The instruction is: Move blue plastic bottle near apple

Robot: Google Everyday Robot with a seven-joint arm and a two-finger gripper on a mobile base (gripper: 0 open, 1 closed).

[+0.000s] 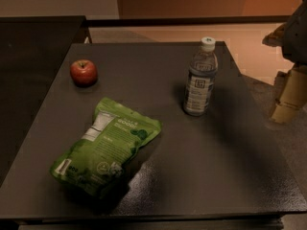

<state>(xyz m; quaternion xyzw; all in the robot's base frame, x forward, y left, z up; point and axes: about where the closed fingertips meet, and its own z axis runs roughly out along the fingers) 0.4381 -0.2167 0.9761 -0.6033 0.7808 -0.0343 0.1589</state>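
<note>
Nearest, well down-left of the gripper (288, 99), a crinkled green snack pouch (108, 145) lies flat on the matte dark table (216, 176). The gripper hangs beyond the table's right edge, touching nothing. It is fully open. Left of it the blue plastic bottle (200, 78) stands upright, clear and white-capped, probably easy to take from the side. Far left sits the glossy round apple (84, 72).

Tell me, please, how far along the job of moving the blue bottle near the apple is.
Done: nothing yet. The blue plastic bottle stands upright on the right side of the table, well apart from the apple at the far left. In hand: the end effector is at the right edge of view, not touching the bottle. Left: grasping the bottle, carrying it past the green pouch, and setting it beside the apple.
</note>
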